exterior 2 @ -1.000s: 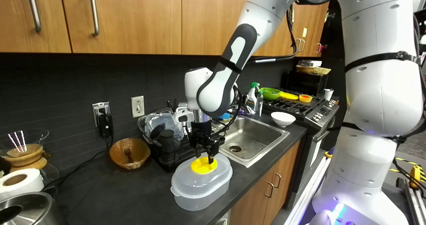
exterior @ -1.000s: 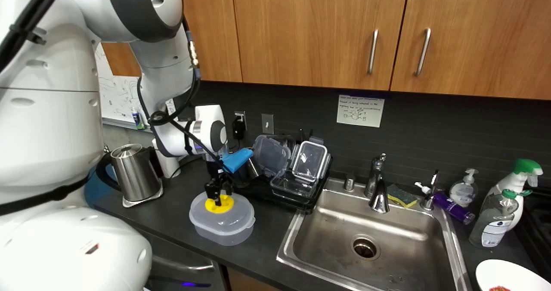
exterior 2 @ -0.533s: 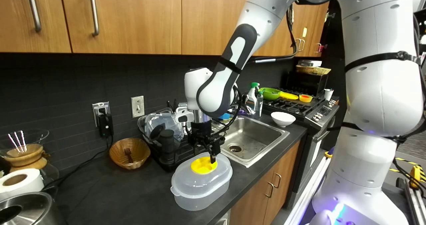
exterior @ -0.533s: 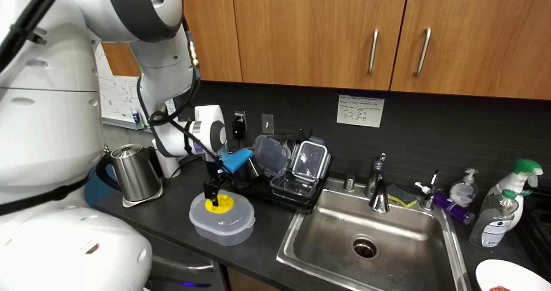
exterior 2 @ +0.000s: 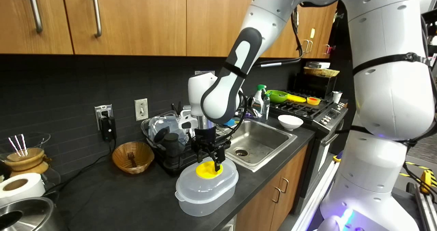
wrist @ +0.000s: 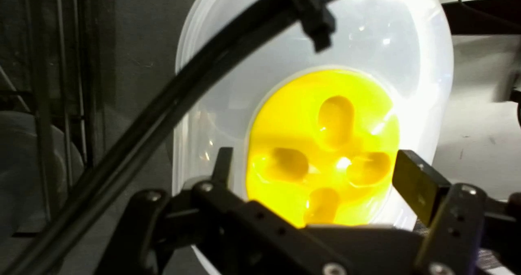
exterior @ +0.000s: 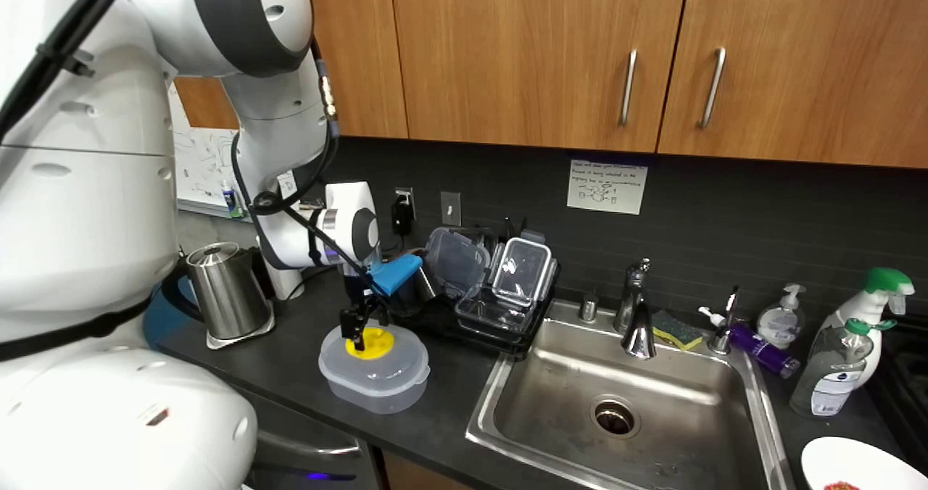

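Gripper keeps its height over the plastic tub for half a second

It sits about as high as in the earlier frame, and the tub has stayed put on the dark countertop. The tub's cloudy, see-through lid carries a round yellow insert with four oval shapes moulded into it. Above this the gripper is spread wide, its fingers standing one to the left and one to the right of the yellow in the wrist view, with nothing in its grasp. Whether they touch the lid cannot be told.

In an exterior view, a dish rack loaded with clear containers stands just beyond the tub on the right. Farther right lies a steel sink with a faucet at its far edge, and a white bowl is at the near right corner. A steel kettle stands left of the tub, apart from it. In an exterior view, a wicker basket holding a fork sits left of the tub and farther back.
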You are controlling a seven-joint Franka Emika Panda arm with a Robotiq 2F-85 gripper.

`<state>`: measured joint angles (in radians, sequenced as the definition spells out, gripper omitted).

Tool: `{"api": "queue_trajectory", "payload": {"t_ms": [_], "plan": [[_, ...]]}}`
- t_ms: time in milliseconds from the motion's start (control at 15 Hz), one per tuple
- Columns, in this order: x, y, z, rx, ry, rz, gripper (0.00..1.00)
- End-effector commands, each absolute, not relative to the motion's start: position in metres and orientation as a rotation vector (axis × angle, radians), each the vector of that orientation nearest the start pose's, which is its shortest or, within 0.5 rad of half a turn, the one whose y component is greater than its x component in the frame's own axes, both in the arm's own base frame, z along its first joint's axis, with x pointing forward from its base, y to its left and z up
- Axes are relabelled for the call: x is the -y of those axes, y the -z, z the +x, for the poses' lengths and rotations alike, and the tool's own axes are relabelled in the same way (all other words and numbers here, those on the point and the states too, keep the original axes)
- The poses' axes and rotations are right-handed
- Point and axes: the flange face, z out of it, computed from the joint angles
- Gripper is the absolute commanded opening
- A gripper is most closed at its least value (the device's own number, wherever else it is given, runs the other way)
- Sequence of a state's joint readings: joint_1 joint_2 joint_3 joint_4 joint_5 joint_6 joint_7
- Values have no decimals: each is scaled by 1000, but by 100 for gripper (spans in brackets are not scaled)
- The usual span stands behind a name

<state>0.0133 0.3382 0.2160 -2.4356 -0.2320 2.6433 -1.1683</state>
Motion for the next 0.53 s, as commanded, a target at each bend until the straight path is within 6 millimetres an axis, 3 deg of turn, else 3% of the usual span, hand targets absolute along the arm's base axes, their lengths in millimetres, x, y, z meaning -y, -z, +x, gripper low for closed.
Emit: {"api": "queue_trajectory", "payload": {"t_ms": [0,67,200,267,467], "plan": [[-121,-160,460,-2272,126,2213,74],[-121,-160,460,-2273,114,2213,73],[-121,-161,462,-2270,84,2212,52],[-121,-162,463,-2268,75,2209,46],[-121,-165,464,-2263,58,2206,36]]}}
